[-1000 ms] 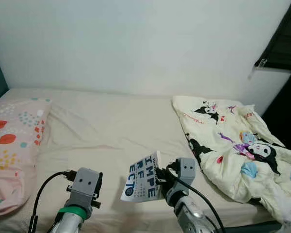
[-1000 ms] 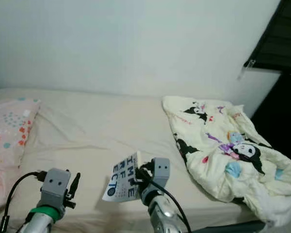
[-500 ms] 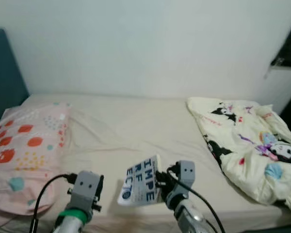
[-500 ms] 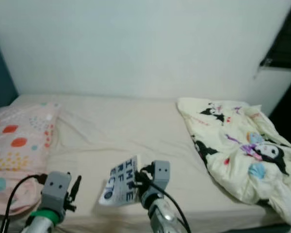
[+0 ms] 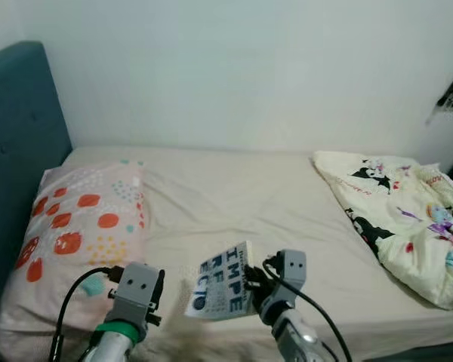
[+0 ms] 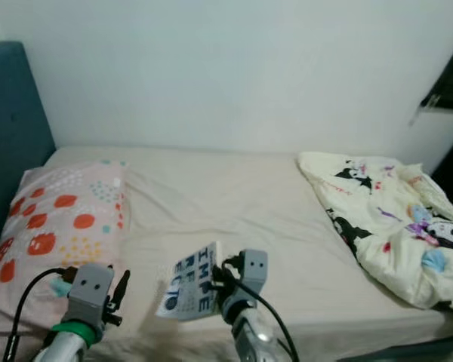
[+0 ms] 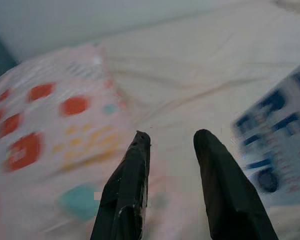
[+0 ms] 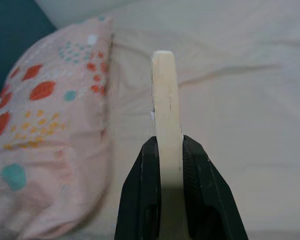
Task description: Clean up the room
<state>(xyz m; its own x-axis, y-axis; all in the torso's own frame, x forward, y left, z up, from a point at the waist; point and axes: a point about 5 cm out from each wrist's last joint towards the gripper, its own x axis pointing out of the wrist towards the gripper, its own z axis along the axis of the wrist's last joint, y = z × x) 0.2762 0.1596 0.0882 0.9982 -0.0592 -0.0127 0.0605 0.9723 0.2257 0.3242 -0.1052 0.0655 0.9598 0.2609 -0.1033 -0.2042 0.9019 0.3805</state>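
Gripping book (image 5: 225, 289), right end effector (image 5: 251, 282) raised

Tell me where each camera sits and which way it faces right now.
Left and right eye views: on the head, looking down over the bed; both arms show low, the right tool clamping the book.
Left wrist view: along the left tool, open, toward the pillow.
Right wrist view: along its own fingers, the book's edge between them.
Shared: pillow, sheet and book appear in all of them.
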